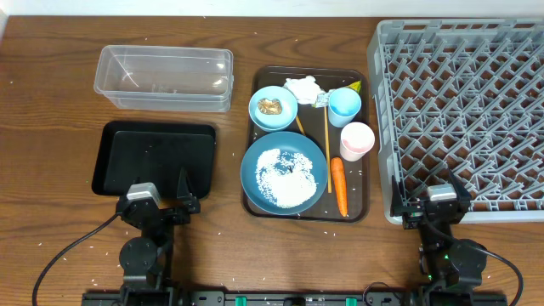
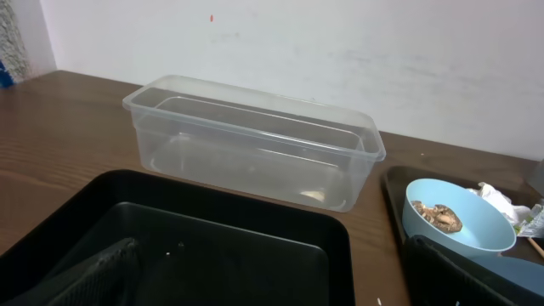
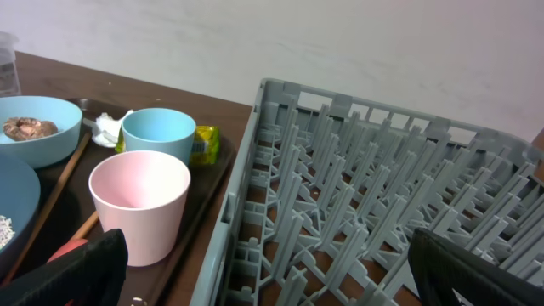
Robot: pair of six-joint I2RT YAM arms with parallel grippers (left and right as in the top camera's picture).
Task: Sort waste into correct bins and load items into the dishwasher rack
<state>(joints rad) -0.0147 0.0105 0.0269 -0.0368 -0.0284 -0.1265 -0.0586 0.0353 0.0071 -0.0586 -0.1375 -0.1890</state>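
Right pincer [image 3: 268, 255] blurred (wrapper [image 3: 205, 143] half hidden).

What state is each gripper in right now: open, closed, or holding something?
Left gripper: open, holding nothing.
Right gripper: open, holding nothing.

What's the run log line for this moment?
left end effector: open, empty; right end effector: open, empty; dishwasher rack: empty; clear tub: empty
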